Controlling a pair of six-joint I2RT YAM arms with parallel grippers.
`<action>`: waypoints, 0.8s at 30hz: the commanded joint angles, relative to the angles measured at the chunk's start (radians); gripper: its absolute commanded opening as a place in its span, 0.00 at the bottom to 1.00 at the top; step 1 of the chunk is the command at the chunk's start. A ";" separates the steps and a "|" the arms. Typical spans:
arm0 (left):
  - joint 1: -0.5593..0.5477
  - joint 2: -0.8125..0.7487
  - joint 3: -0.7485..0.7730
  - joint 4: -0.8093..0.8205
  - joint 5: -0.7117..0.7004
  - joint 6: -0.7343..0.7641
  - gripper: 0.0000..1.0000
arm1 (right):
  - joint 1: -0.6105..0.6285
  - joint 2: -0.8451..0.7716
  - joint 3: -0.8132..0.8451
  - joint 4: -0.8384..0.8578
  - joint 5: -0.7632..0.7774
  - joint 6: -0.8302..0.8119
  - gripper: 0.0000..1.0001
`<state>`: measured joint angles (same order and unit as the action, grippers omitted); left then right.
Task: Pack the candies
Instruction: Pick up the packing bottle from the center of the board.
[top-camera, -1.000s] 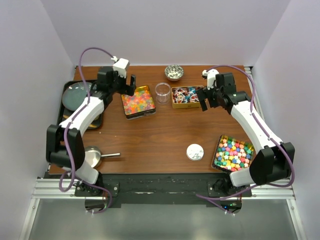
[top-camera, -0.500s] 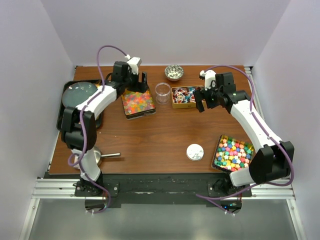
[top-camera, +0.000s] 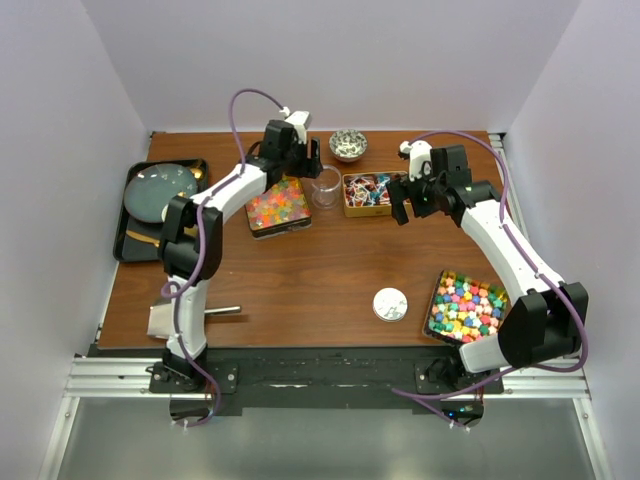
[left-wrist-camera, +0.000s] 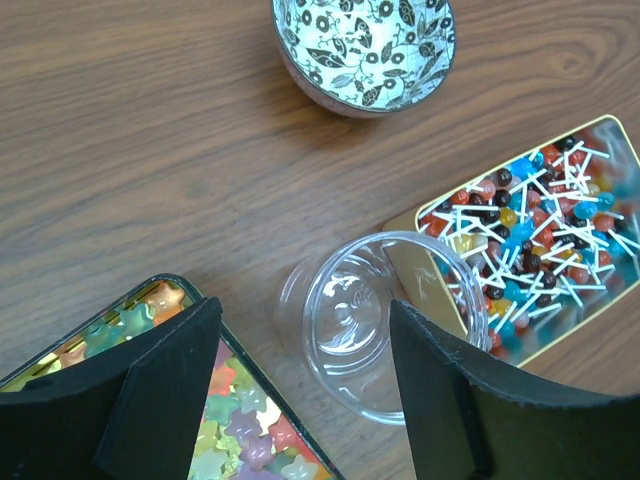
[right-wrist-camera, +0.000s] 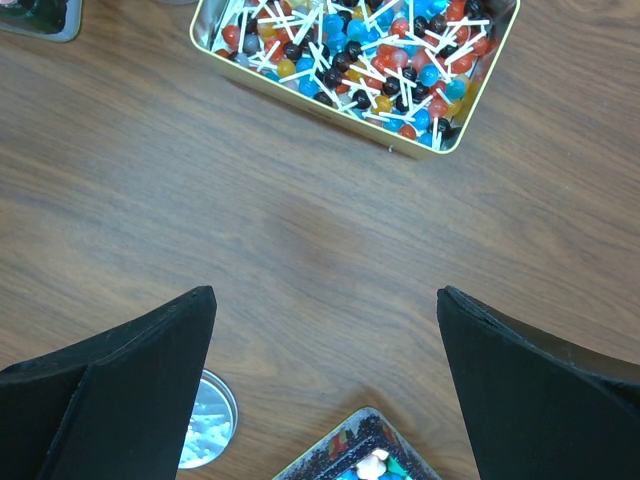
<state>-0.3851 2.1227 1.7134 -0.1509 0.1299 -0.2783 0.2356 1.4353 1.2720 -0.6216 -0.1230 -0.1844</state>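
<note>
The left gripper (left-wrist-camera: 302, 312), swung in from the upper left with jaws spread but narrowing, lines up on the clear cup (left-wrist-camera: 365, 325) at upper centre, between the star gummies (left-wrist-camera: 235, 425) and the lollipops (left-wrist-camera: 530, 235), presumably to grasp it; the right gripper (right-wrist-camera: 325, 297) hangs spread.

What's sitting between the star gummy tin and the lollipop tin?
An empty clear cup, standing upright; the top view and left wrist view both show it.

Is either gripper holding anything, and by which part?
Nothing is held: left gripper open by the clear cup, right gripper open over the table.
</note>
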 joint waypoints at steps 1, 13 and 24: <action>-0.011 0.003 0.051 0.005 -0.136 -0.012 0.72 | 0.002 -0.013 -0.002 -0.001 0.006 0.000 0.96; -0.035 -0.001 0.006 -0.004 -0.090 0.050 0.51 | 0.002 -0.016 -0.010 -0.003 0.016 -0.006 0.96; -0.052 -0.006 -0.017 -0.021 -0.087 0.085 0.43 | 0.001 -0.035 -0.029 -0.009 0.014 -0.013 0.96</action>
<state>-0.4297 2.1254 1.7138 -0.1665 0.0341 -0.2253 0.2356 1.4338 1.2537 -0.6285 -0.1188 -0.1883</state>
